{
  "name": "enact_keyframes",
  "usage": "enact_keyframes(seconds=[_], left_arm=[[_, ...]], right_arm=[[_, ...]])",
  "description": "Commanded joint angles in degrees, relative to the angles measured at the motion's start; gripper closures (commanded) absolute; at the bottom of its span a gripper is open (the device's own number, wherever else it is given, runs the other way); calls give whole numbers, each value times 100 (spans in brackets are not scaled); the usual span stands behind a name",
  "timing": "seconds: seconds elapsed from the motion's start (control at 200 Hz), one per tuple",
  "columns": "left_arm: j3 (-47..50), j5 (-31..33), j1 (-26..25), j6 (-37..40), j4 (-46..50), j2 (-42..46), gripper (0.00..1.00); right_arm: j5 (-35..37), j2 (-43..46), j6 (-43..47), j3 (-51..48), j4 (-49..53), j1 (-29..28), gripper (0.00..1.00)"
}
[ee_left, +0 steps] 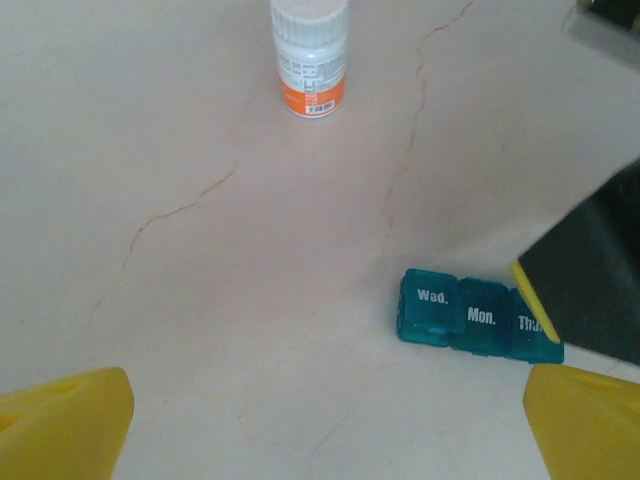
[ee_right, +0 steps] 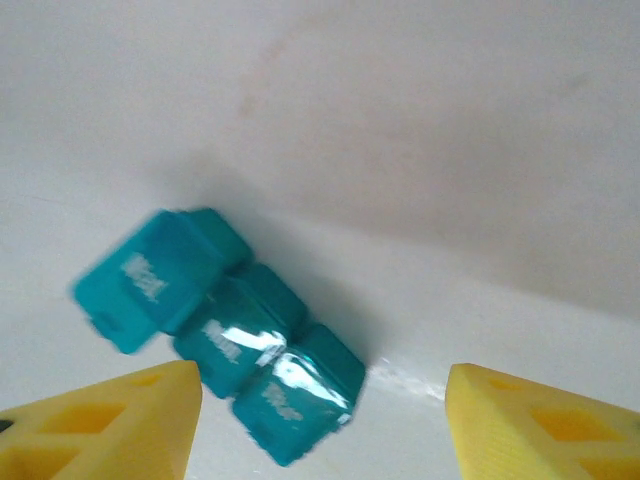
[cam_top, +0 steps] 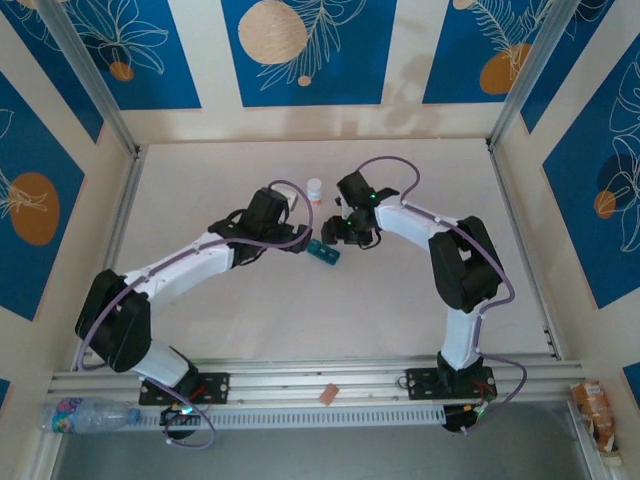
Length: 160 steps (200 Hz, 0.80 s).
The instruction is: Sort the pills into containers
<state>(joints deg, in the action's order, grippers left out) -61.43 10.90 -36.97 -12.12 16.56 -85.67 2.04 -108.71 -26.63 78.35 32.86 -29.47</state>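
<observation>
The containers (cam_top: 324,253) are a teal strip of three joined lidded compartments lying on the table between the two arms. In the left wrist view the containers (ee_left: 470,320) read "Wed.", "Mon." and a third label partly covered by the right gripper's dark body (ee_left: 590,280). My left gripper (ee_left: 320,430) is open over bare table, left of the strip. My right gripper (ee_right: 320,430) is open just above the containers (ee_right: 220,330), whose near end lies between the fingertips, close to the left finger (ee_right: 100,425). The "Wed." lid looks partly open, the other two closed. The pills are out of view.
A small white bottle (cam_top: 315,190) with an orange band stands upright just behind the grippers and is also seen as the bottle (ee_left: 310,60). A water bottle (cam_top: 85,413) lies on the front rail at the left, a snack packet (cam_top: 597,410) at the right.
</observation>
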Motion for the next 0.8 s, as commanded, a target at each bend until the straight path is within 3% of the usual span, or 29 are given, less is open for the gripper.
enact_keyframes(seconds=[0.0, 0.795], left_arm=[[172, 136, 85, -106, 139, 237, 0], [514, 126, 222, -228, 59, 682, 0]], right_arm=[[-636, -262, 147, 300, -54, 79, 34], [-2648, -1661, 398, 1517, 143, -159, 40]])
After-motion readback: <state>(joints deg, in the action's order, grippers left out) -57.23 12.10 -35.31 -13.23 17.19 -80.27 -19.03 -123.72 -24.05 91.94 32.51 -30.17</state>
